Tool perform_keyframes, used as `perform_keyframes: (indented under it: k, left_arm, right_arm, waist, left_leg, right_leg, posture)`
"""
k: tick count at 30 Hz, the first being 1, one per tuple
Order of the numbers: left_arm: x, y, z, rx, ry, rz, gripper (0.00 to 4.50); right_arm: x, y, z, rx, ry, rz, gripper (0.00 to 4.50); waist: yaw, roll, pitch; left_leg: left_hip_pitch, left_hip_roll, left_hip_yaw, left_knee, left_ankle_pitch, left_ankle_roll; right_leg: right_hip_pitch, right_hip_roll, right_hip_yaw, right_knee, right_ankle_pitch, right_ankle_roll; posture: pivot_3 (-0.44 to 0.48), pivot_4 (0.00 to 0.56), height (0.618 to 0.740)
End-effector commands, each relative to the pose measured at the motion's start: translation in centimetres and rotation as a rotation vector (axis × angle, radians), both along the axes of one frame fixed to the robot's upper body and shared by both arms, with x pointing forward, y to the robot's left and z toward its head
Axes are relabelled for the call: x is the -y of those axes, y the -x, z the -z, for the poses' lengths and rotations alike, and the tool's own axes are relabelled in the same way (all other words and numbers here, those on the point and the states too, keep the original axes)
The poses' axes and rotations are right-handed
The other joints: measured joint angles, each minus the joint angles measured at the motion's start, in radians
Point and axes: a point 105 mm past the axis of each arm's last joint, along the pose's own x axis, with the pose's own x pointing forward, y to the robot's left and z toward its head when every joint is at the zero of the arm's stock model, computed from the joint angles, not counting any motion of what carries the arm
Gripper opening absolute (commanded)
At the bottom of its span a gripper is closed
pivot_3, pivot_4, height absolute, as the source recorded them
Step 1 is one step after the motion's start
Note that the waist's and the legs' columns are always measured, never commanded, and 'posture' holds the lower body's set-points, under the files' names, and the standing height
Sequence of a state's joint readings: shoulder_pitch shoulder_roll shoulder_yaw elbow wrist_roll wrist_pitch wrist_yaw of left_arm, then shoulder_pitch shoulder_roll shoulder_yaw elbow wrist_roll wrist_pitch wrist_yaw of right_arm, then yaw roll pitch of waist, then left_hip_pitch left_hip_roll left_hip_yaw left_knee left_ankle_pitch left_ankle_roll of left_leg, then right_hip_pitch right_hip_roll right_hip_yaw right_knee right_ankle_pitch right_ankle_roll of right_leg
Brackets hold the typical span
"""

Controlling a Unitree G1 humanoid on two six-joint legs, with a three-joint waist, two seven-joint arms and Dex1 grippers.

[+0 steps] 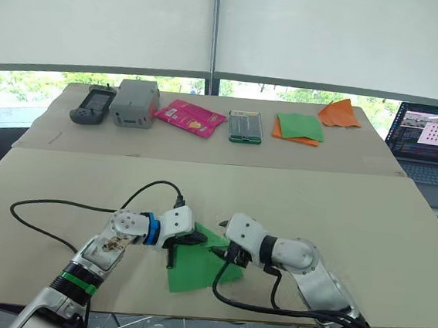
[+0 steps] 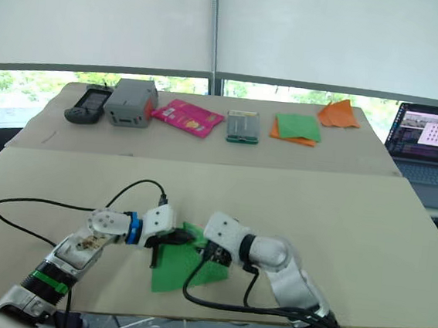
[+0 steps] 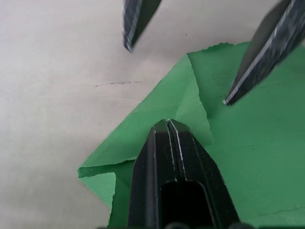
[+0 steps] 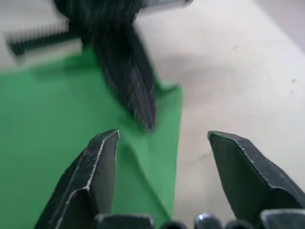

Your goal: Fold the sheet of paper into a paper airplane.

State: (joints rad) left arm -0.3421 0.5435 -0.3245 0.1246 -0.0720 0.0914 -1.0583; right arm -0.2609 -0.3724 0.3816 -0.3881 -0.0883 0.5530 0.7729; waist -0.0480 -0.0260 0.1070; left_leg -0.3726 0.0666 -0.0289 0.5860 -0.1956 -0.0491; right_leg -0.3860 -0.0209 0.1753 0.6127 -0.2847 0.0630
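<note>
A bright green sheet of paper [image 1: 197, 267] lies flat near the front edge of a tan table [image 1: 338, 214], partly folded, with one flap turned over along a crease. Both robot arms reach in over it from the front. The left gripper [image 1: 194, 241] has its two black fingers pressed together and rests its tip on the folded flap of the paper; it is not clear whether any paper is caught between them. The right gripper [image 1: 224, 253] faces it from the other side, its fingers [image 4: 95, 176] spread apart, hovering low over the far edge of the paper, just beside the left gripper's tip. A black cable [image 1: 60, 207] loops across the table from the left arm.

Farther back, on a second tan surface under the window, sits a row of things: a dark handheld controller [image 1: 93, 105], a grey box [image 1: 136, 102], a pink packet [image 1: 190, 118], a small green-edged case [image 1: 245, 126], a green sheet stacked on an orange sheet [image 1: 298, 128], and a crumpled orange paper [image 1: 340, 114]. An open laptop [image 1: 432, 146] stands at the far right
</note>
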Motion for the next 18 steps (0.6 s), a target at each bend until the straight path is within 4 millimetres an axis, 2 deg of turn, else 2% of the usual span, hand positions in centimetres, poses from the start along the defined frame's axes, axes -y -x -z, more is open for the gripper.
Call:
perform_keyframes:
  k: [1, 10, 18]
  left_arm:
    - [-1.1, 0.5, 2.5, -0.076, -0.086, -0.034, 0.00]
    - [-1.3, 0.3, 2.3, -0.069, -0.084, -0.038, 0.00]
    - [-1.5, -0.7, 1.3, -0.067, -0.034, -0.097, 0.00]
  right_arm:
    - [0.5, -0.8, -1.6, 0.004, -0.088, 0.066, 3.07]
    - [0.5, -0.8, 0.5, -0.085, -0.115, 0.116, 0.07]
    - [0.9, 0.1, 3.5, -0.161, -0.047, 0.123, 0.03]
  waist:
    - [0.001, 0.000, 0.000]
    - [0.001, 0.001, 0.000]
    - [0.000, 0.000, 0.000]
  left_leg:
    - [0.000, 0.000, 0.000, 0.000, 0.000, 0.000]
    - [-0.001, 0.000, 0.000, 0.001, 0.000, 0.000]
    - [-0.001, 0.000, 0.000, 0.001, 0.000, 0.000]
  right_leg:
    - [0.000, 0.000, 0.000, 0.000, 0.000, 0.000]
    - [0.000, 0.000, 0.000, 0.000, 0.000, 0.000]
    - [0.000, 0.000, 0.000, 0.000, 0.000, 0.000]
  posture:
    - [0.000, 0.150, 0.740]
    - [0.000, 0.150, 0.740]
    - [0.000, 0.150, 0.740]
